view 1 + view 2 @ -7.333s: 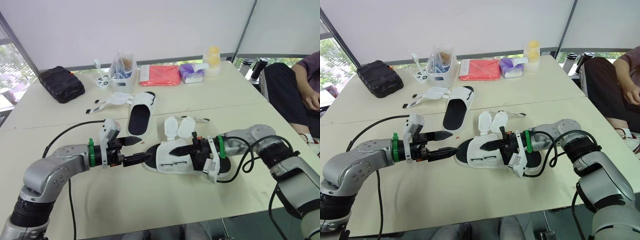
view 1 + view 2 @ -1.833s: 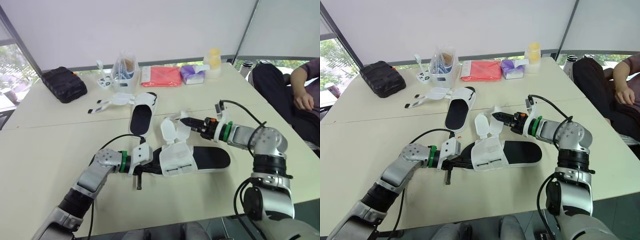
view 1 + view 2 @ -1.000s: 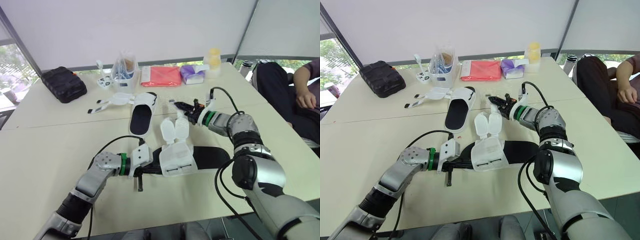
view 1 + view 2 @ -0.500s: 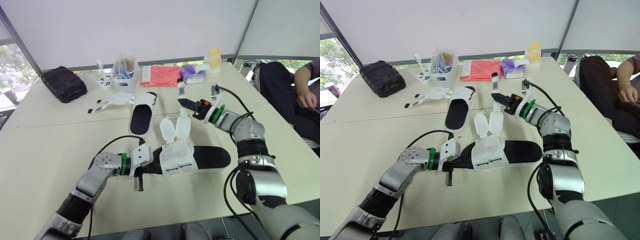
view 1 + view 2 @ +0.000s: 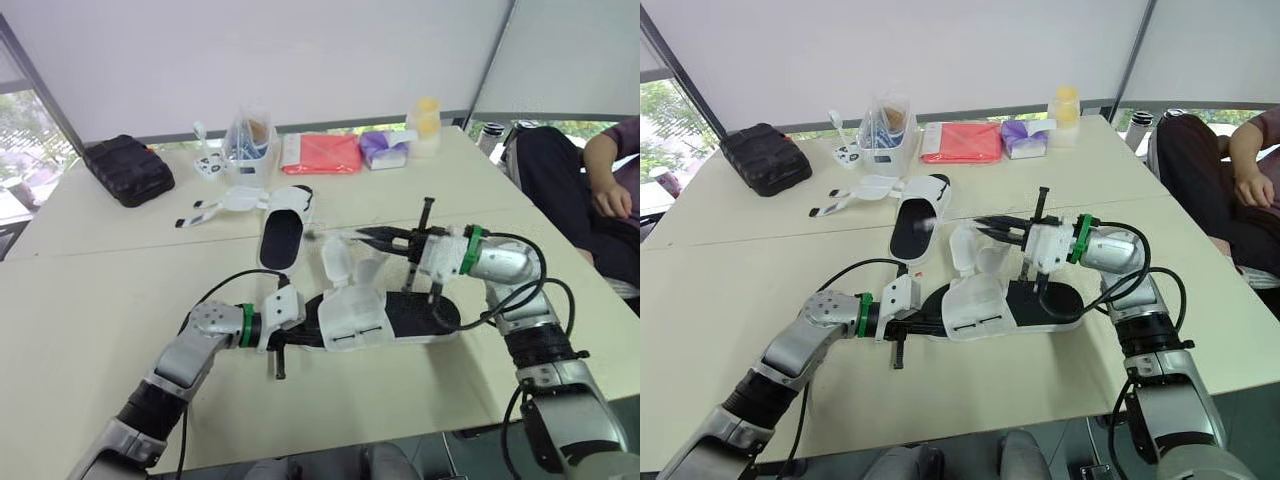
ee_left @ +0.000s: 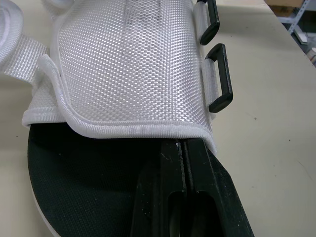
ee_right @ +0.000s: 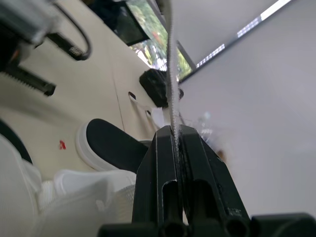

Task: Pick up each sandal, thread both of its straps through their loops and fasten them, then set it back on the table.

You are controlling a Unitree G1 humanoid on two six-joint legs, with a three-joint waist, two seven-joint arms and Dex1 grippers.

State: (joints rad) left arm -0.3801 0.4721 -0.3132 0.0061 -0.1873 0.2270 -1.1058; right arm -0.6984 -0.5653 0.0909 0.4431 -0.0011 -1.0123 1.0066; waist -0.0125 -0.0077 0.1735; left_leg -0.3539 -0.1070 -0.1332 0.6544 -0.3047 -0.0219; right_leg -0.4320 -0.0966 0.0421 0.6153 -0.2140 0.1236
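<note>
White woven sandal (image 5: 352, 318) on its black sole, lying at the centre of the desk (image 5: 100, 300) with a tool on each side.

The left tool (image 6: 186, 148) has not shifted since half a second ago: its fingers are pressed together on the hem of the white upper at the toe end, with the two black loops (image 6: 219, 79) just beside it on the upper's side. The right tool (image 7: 173, 132) has changed. It was lower over the desk and angled toward the upper left; it now hangs higher and level across the middle, its wrist above the heel part of the sole, fingers pinching a thin white strap (image 7: 171, 74) (seen edge-on between them). The sandal itself lies where it did. The other sandal (image 5: 283, 237) rests flat on the desk up and left of centre, straps spread open.
</note>
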